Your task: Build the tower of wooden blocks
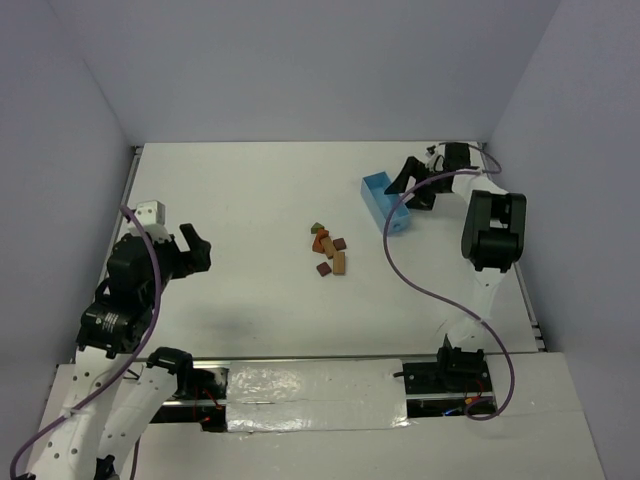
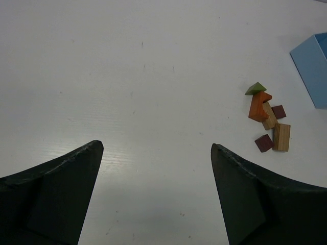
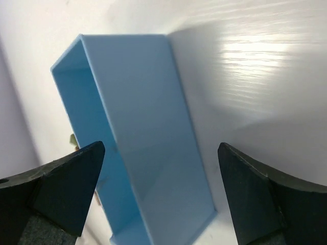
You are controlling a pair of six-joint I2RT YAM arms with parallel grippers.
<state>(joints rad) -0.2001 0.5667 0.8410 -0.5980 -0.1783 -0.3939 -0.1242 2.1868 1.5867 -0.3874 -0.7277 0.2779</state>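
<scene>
Wood blocks well beyond left fingers

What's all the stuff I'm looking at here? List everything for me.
wood blocks: six visible, one green, one orange, two tan, two dark red; clustered mid-table
tray: one, light blue; right of the blocks, towards the far side
table: one, white; under everything
cables: two, purple; one along each arm
arms: two, black and white; bases at the near edge
left pincer: one, black, open and empty; left of the blocks
right pincer: one, black, open; at the tray
</scene>
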